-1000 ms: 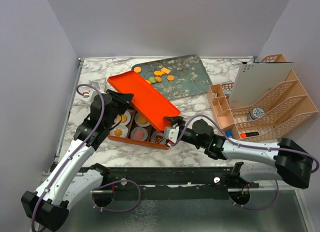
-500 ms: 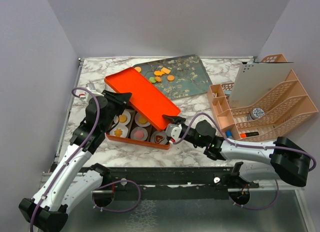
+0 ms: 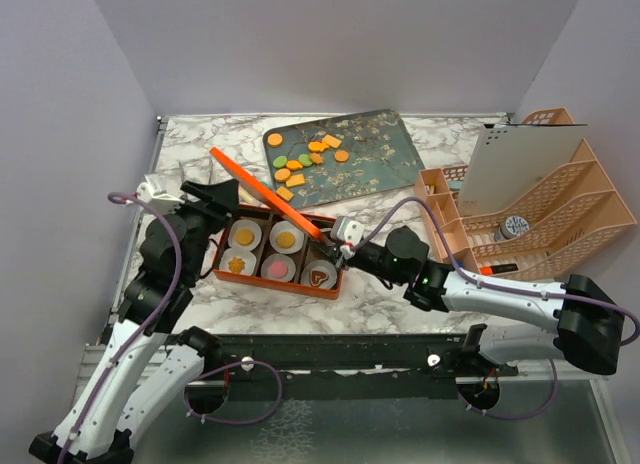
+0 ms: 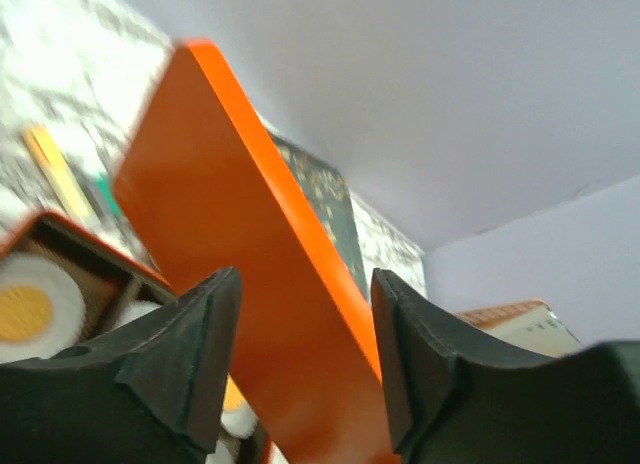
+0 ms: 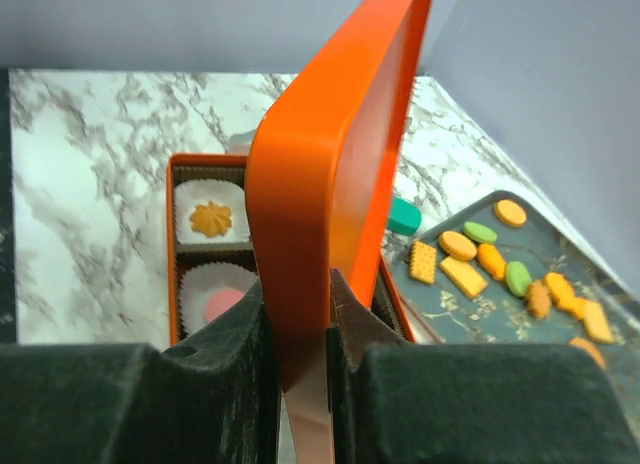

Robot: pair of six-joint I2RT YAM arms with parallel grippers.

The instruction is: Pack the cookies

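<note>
My right gripper (image 3: 343,236) (image 5: 298,334) is shut on the near corner of the orange lid (image 3: 265,191) (image 5: 335,174), which stands tilted on edge over the orange box (image 3: 222,246). The box holds paper cups with cookies (image 3: 285,241) (image 5: 211,219) in them, among them a heart (image 3: 319,277). More cookies (image 3: 305,164) (image 5: 500,264) lie loose on the dark floral tray (image 3: 380,164). At the lid's far left end my left gripper (image 3: 216,194) (image 4: 305,354) is open, and the lid (image 4: 250,264) shows through the gap between its fingers.
A pink desk organiser (image 3: 520,214) with a white board stands at the right. A teal block (image 5: 403,216) lies between box and tray. A yellow strip (image 4: 50,164) lies on the marble behind the box.
The lid has swung up from lying flat to standing on edge, uncovering the box. My left gripper opened, let go of it and drew back left. My right gripper closed on its corner.
</note>
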